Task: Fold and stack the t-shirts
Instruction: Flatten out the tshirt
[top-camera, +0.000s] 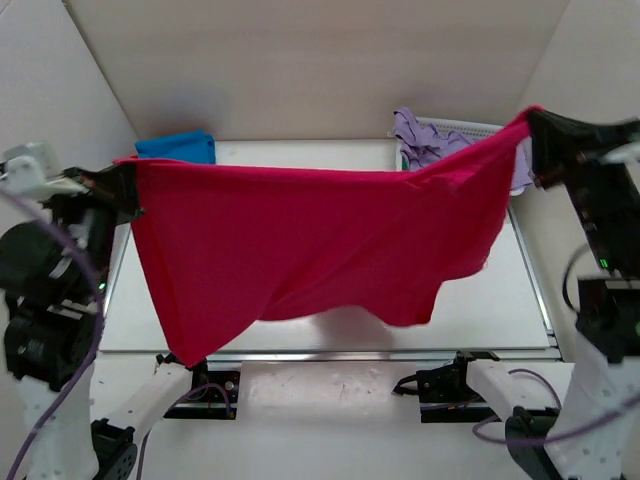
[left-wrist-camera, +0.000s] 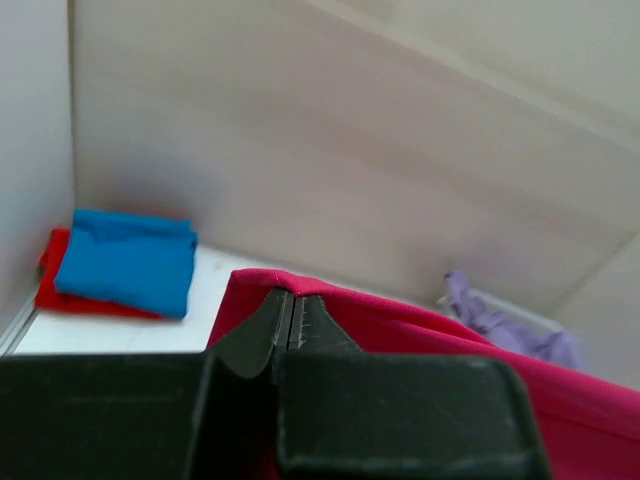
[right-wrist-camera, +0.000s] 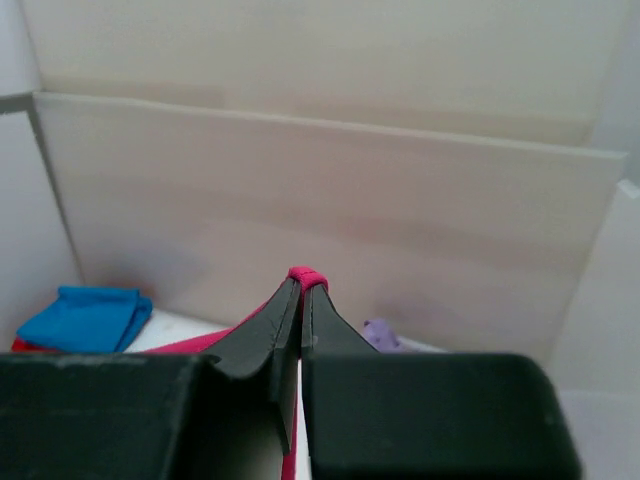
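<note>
A crimson-pink t-shirt (top-camera: 300, 240) hangs stretched in the air between my two grippers, its lower edge drooping toward the table. My left gripper (top-camera: 128, 185) is shut on its left top corner; the pinched cloth (left-wrist-camera: 262, 280) shows at the fingertips in the left wrist view. My right gripper (top-camera: 532, 125) is shut on its right top corner, higher up; the cloth (right-wrist-camera: 308, 275) wraps over the fingertips there. A folded blue t-shirt (top-camera: 178, 146) lies on a folded red one (left-wrist-camera: 60, 285) at the far left corner.
A white slatted basket (top-camera: 455, 130) with lilac cloth (top-camera: 425, 135) in it stands at the back right, partly hidden by the held shirt. The white table (top-camera: 500, 300) is walled by pale panels on three sides.
</note>
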